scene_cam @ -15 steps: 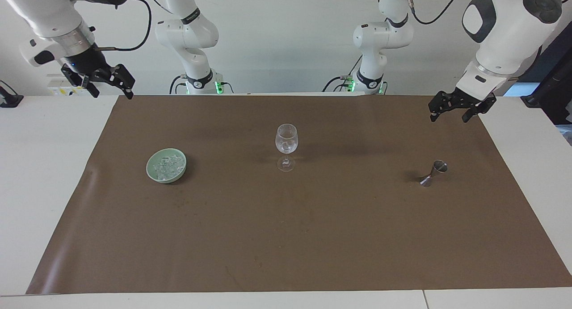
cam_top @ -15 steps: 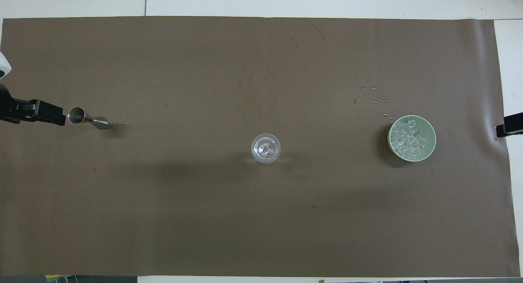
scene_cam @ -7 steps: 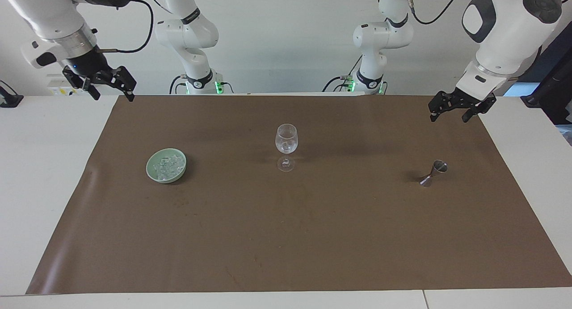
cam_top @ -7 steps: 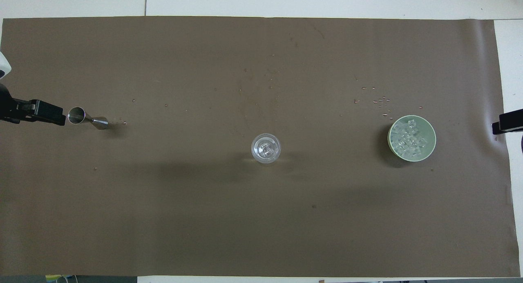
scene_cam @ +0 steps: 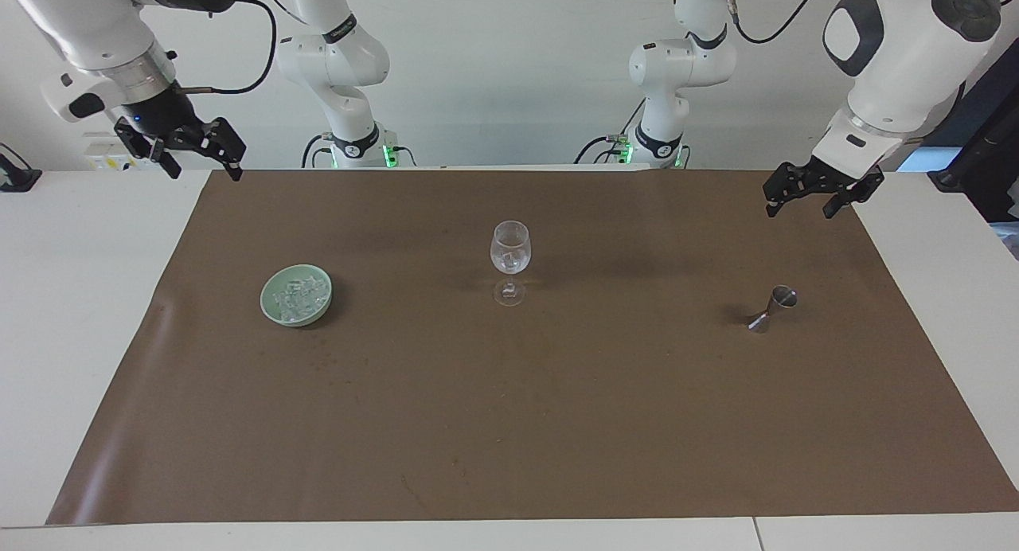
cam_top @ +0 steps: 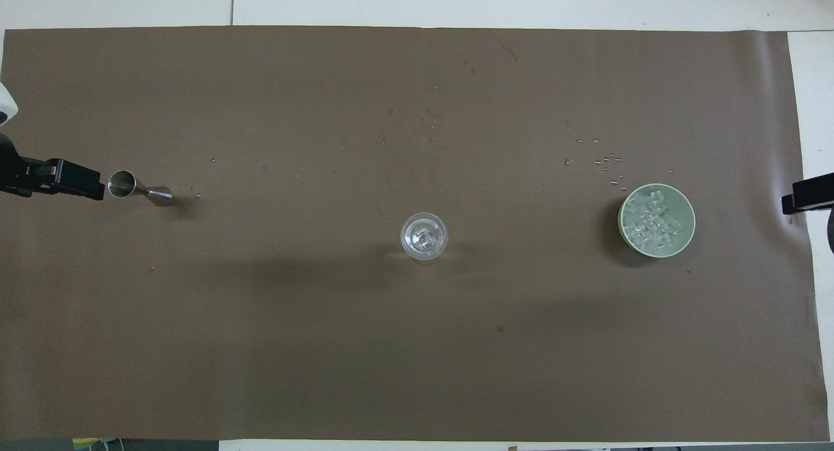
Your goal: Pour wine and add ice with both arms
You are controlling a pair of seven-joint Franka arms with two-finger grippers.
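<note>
A clear wine glass (scene_cam: 509, 258) (cam_top: 424, 236) stands at the middle of the brown mat, with small clear pieces at the bottom of its bowl. Ice (scene_cam: 298, 298) (cam_top: 655, 227) fills a pale green bowl (scene_cam: 264, 299) (cam_top: 622, 220) toward the right arm's end. A steel jigger (scene_cam: 773, 307) (cam_top: 133, 188) stands toward the left arm's end. No wine shows in either view. My left gripper (scene_cam: 800, 209) (cam_top: 62, 178) hangs open over the mat's edge beside the jigger. My right gripper (scene_cam: 203, 169) (cam_top: 808, 200) hangs open above the mat's side edge, away from the bowl.
The brown mat (scene_cam: 509, 423) covers most of the white table (scene_cam: 72, 296). Small water drops lie scattered on the mat just farther from the robots than the bowl. Both arm bases (scene_cam: 354, 141) stand at the table's edge.
My right gripper has drifted slightly inward over the mat's edge. The left arm, glass, bowl and jigger have not moved.
</note>
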